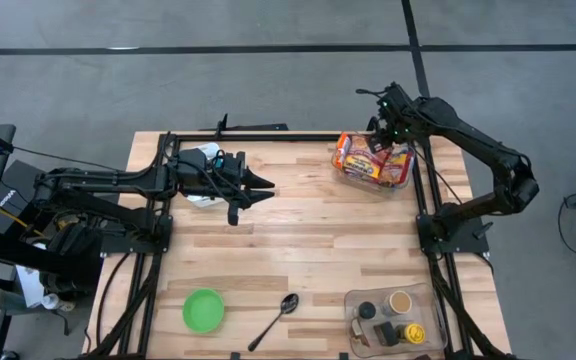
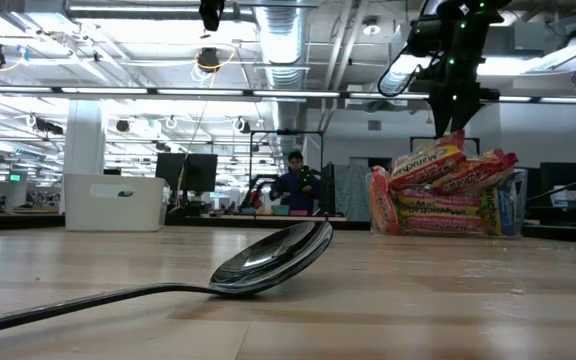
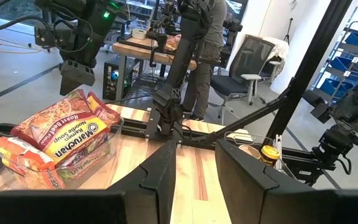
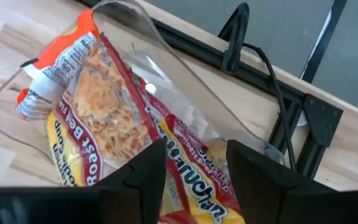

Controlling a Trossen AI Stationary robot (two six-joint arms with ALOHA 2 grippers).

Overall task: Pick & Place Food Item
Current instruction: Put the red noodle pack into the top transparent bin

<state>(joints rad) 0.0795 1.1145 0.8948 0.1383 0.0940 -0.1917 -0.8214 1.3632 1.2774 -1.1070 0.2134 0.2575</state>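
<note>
Several ramen noodle packets lie stacked in a clear plastic bin at the table's far right. The top packets stick up over the bin's rim. My right gripper hangs over them, slanting steeply down, its fingers open with the top packet showing in the gap. In the low view it stands just at the packets' upper edge. My left gripper waits level and open above the table's far left middle, with nothing between its fingers. My right gripper is open right over the top packet's upper edge. I cannot tell whether its fingertips touch the wrapper.
A green bowl and a metal spoon lie near the front edge. A clear tray with jars stands at the front right. Black frame rails run along the table's sides. A person is in the room behind.
</note>
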